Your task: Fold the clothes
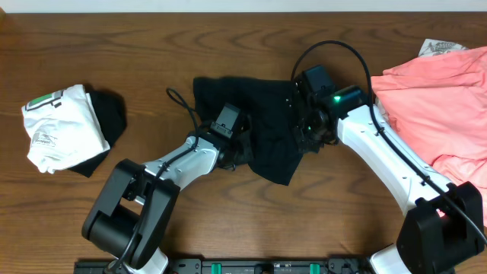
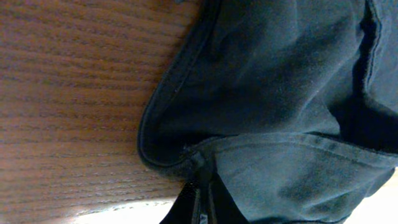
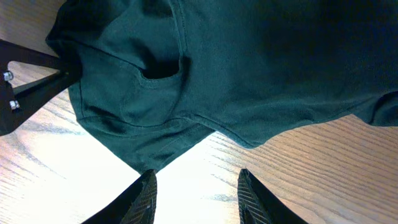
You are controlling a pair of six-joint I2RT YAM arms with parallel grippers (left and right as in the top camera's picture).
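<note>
The black shirt (image 1: 255,114) lies crumpled at the middle of the wooden table. My left gripper (image 1: 242,144) is at its lower left edge and is shut on a fold of its hem (image 2: 200,180). My right gripper (image 1: 306,135) is over the shirt's right side. In the right wrist view its fingers (image 3: 198,196) are open and empty above bare wood, with a corner of the shirt (image 3: 149,158) just ahead of the left fingertip. The shirt (image 3: 236,68) fills the upper part of that view.
A heap of salmon-pink clothes (image 1: 441,99) lies at the right edge, with a printed white piece (image 1: 441,47) behind it. A folded white garment with green print (image 1: 57,122) lies on a black one (image 1: 112,118) at the left. The left arm (image 3: 25,81) shows beside the shirt.
</note>
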